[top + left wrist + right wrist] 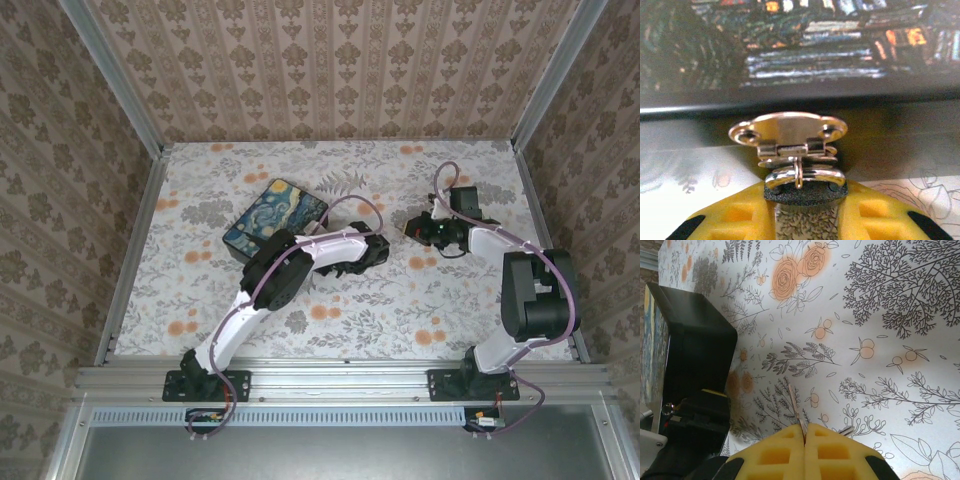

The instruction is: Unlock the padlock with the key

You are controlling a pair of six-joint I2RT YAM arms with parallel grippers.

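Left arm: stretches from its base forward and right, elbow up, wrist folded in against the near side of the black box with a blue-and-yellow swirl-painted lid point(275, 212). The left gripper point(805, 199) has its yellow fingers point(740, 220) set narrowly apart, with the padlock's body in the gap. A black textured piece spans the tips.

Right arm: elbow folded back near the right wall, forearm running forward-left. The right gripper point(805, 431) sits low over the floral table cover point(880, 340), right of the box and apart from it. Its fingers are pressed together on the thin silvery metal key point(794, 404), with the blade sticking out past the tips and the head buried between them.

The small padlock's shackle point(805, 176) seems to be the shiny curved piece hanging below the brass hasp plate point(787, 127) on the box front, just beyond the left fingertips, with the lock's dark textured body between the fingers. The close-up is blurred, so lock and hasp are hard to separate.
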